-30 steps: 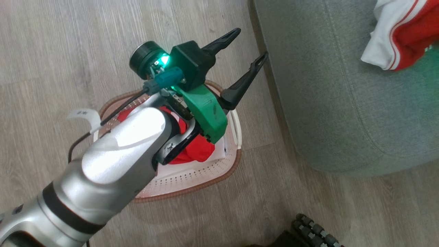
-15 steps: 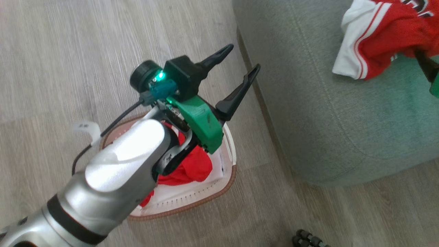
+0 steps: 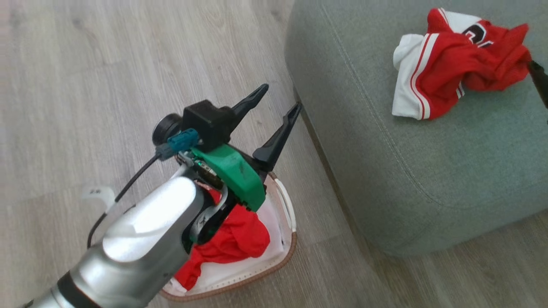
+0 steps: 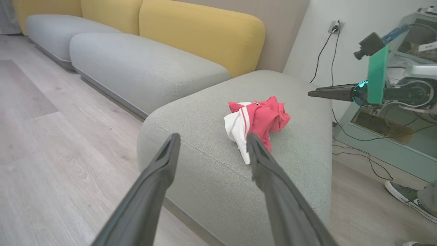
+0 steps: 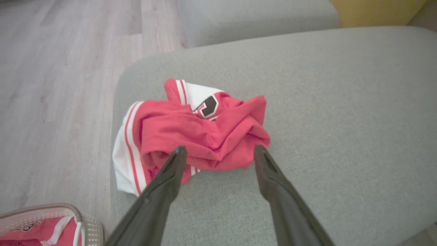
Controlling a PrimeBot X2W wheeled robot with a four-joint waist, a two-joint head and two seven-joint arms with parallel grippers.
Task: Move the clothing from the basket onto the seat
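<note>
Two garments make up the load. The first garment (image 3: 454,81) lies crumpled on the seat (image 3: 406,179), directly ahead of the right gripper (image 5: 219,150). That gripper's jaws stand wide apart and hold nothing, and its tips are just short of the cloth. The second garment (image 3: 233,241) lies in the basket (image 3: 287,256), below and behind the left gripper (image 3: 280,97). The left gripper's jaws are also wide apart and empty, and its fingers point away from the basket toward the seat's near edge.

The step in hand appears to be the pick of the second garment.
1. Turn the left fingers down and back over the basket.
2. Aim for the highest red fold, clear of the rim and handle.
3. Close on the red cloth only. The white liner (image 3: 265,261) beneath it could come up with a deep pinch.
4. Lift until the hanging cloth clears the rim, then carry it forward and to the right, onto the seat.

The basket stands on a pale wood-look floor (image 3: 85,64), just beside the seat's rounded corner. The seat is matte fabric with a stitched seam. Beyond it stand yellow backrests (image 4: 201,30) and a wall socket (image 4: 336,26) with a trailing cable (image 4: 355,138). A person's shoe (image 4: 403,194) is on the floor to the far right.
</note>
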